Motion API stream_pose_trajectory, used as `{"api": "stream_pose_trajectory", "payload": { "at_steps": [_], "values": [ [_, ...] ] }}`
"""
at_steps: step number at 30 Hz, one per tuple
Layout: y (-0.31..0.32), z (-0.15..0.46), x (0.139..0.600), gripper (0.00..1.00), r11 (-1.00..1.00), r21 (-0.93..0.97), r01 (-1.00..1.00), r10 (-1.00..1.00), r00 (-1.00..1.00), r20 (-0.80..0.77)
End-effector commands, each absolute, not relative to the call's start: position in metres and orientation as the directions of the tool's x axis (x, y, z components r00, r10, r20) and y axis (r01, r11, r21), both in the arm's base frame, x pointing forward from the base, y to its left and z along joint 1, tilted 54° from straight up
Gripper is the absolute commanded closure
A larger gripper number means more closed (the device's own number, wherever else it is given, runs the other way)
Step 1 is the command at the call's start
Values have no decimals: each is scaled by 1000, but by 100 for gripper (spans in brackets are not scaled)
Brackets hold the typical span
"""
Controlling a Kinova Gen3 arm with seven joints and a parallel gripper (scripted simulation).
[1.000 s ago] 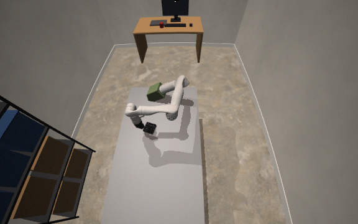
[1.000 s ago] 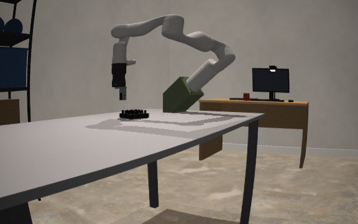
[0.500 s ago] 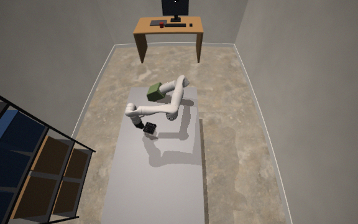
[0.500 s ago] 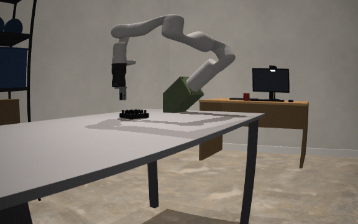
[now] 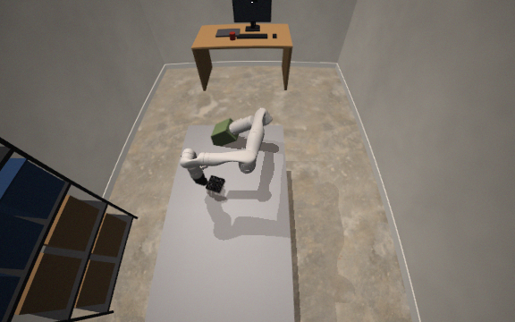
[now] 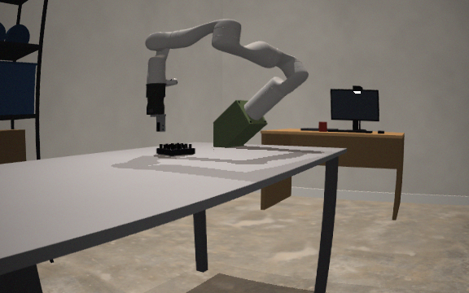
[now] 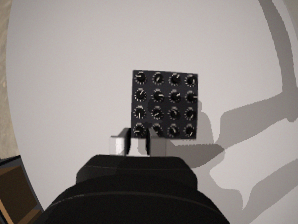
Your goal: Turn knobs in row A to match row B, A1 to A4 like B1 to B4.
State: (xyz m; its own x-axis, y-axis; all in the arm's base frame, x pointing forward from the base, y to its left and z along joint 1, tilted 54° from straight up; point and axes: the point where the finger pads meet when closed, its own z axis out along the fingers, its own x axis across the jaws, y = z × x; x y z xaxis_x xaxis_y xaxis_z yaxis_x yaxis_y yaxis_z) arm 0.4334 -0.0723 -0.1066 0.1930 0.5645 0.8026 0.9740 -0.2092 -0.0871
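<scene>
1. The knob box (image 6: 175, 149) stands on its feet on the grey table (image 6: 96, 191), toward the far end and nearer its left edge; its sixteen knobs are too small to read.
2. Above it, apart, hangs the gripper (image 6: 160, 129), fingers partly spread, pinching nothing.
3. Beyond, near the far edge, sits the arm's green base (image 6: 234, 124).
</scene>
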Motion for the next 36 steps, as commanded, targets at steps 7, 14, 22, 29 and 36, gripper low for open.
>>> {"api": "stream_pose_trajectory", "payload": {
  "at_steps": [7, 14, 22, 29, 36],
  "values": [
    [-69, -109, 434, 54, -210, -87, 974, 565, 193, 802],
    [-62, -114, 435, 54, -210, -87, 974, 565, 193, 802],
    [-54, -120, 436, 54, -210, -87, 974, 565, 193, 802],
    [-48, -124, 437, 54, -210, -87, 974, 565, 193, 802],
    [-43, -128, 438, 54, -210, -87, 974, 565, 193, 802]
  ]
}}
